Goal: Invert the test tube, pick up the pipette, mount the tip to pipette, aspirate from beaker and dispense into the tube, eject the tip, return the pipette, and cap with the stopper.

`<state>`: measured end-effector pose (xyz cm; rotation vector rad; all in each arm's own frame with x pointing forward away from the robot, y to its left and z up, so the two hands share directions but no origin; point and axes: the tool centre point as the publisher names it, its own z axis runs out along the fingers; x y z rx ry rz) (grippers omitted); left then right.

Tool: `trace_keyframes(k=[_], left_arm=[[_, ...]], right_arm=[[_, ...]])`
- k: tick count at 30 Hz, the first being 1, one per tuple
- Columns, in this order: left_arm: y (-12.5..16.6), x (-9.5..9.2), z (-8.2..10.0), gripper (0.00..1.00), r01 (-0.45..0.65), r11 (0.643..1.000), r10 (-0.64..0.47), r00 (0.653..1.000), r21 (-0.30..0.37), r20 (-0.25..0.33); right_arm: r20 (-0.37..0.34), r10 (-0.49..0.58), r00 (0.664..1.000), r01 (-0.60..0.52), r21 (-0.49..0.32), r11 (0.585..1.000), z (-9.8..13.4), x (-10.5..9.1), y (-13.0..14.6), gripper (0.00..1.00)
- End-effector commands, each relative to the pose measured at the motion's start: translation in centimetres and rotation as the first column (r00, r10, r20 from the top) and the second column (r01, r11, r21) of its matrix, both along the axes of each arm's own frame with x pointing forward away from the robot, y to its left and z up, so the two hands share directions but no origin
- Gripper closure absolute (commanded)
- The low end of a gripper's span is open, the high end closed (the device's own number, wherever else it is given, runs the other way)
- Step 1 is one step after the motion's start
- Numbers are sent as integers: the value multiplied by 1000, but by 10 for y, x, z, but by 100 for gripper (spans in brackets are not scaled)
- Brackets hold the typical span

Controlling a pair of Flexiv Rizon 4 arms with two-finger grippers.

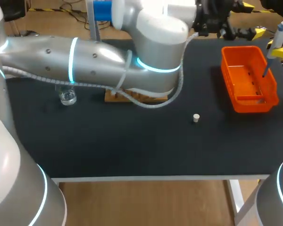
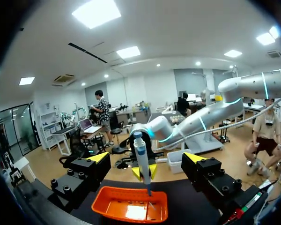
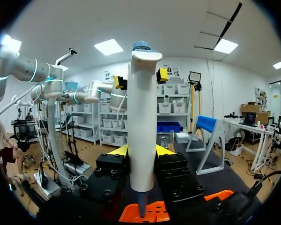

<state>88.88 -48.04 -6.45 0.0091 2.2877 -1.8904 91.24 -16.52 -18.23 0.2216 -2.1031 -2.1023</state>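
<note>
Toward the left of the counter (image 1: 132,146), on its far side: small glass beaker (image 1: 67,97), half under the left arm (image 1: 85,61). Just right of it, wooden rack (image 1: 132,97), mostly hidden beneath that arm's elbow. Right of middle and nearer: small white stopper (image 1: 195,117), alone on the dark surface. At the far edge, left pincer (image 2: 147,158), released, fingers wide apart, facing the pipette (image 1: 277,40). Far right: orange basket (image 1: 247,79). Above its right rim, the pipette, upright, lower end hanging in the air above the basket, grasped by the right pincer (image 3: 141,151), clenched on its body from both sides.
</note>
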Motion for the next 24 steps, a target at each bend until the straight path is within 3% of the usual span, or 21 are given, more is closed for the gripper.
trace_keyframes(k=[1,24], left_arm=[[63,-15,7,0,18,1000,-18,1000,16,-7],[163,-67,-64,0,-50,992,46,998,-116,-39]], right_arm=[[0,5,1000,-5,-3,1000,1,1,-1,100],[0,5,1000,-5,-3,1000,1,1,-1,100]])
